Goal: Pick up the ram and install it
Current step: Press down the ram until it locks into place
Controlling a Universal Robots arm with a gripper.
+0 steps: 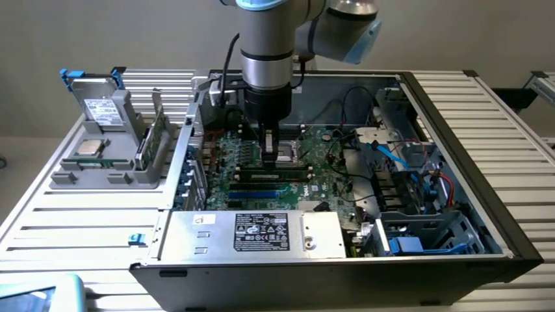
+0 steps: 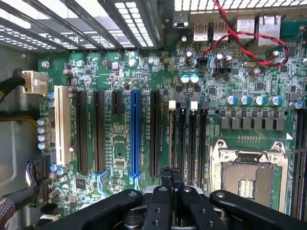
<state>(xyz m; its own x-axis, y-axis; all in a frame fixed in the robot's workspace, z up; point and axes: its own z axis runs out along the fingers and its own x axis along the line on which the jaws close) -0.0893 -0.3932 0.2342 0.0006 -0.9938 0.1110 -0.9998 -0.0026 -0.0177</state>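
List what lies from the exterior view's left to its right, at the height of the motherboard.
Grey parts holder with the silver processor chip → green ram stick standing on edge → shut pincer over the motherboard → blue cables → case's right wall.

Exterior view: high, angled down onto open computer case (image 1: 485,195) from its front. Wrist view: close above the motherboard (image 2: 144,72), facing down. Shared: motherboard (image 1: 260,175).
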